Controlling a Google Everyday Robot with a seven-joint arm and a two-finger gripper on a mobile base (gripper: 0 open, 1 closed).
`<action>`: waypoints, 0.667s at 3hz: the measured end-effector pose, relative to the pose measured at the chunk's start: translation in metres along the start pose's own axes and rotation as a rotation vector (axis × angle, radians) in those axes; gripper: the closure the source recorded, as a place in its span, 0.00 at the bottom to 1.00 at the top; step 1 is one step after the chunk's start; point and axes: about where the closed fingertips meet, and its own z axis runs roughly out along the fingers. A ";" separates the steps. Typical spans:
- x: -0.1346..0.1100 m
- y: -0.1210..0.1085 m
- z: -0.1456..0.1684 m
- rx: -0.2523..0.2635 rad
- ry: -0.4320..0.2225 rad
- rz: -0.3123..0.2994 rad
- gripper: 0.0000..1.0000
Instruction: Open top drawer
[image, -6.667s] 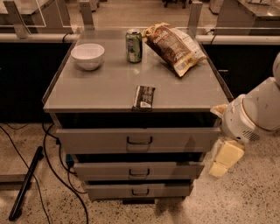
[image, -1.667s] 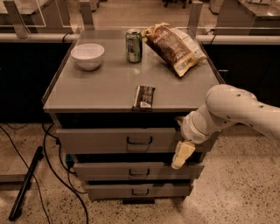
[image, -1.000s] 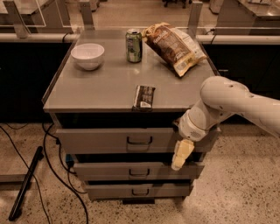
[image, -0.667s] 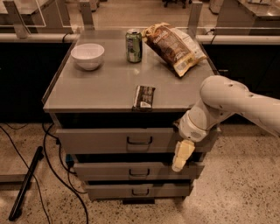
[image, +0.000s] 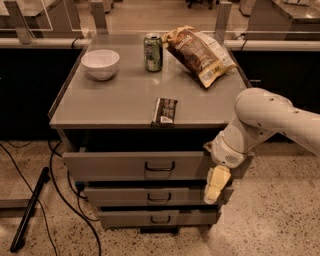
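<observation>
The top drawer (image: 125, 165) is the widest grey drawer of three under the grey cabinet top. It has a small dark loop handle (image: 159, 168) at its centre, and a dark gap shows above its front. My gripper (image: 214, 185) hangs from the white arm (image: 260, 120) in front of the drawer's right end, to the right of the handle and a little below its level. Its pale fingers point down over the second drawer (image: 150, 196).
On the cabinet top (image: 115, 100) stand a white bowl (image: 100, 63), a green can (image: 153, 52), a chip bag (image: 199, 53) and a dark snack bar (image: 164, 111) at the front edge. The third drawer (image: 155, 218) sits lowest. Cables and a dark rod (image: 30, 210) lie on the floor at left.
The arm has swung in from the right over the past seconds and brought the gripper in front of the drawers' right end. In the last second it has moved back a little, drawing the top drawer out.
</observation>
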 end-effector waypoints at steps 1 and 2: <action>0.013 0.014 -0.006 -0.026 0.019 0.009 0.00; 0.024 0.027 -0.012 -0.049 0.034 0.016 0.00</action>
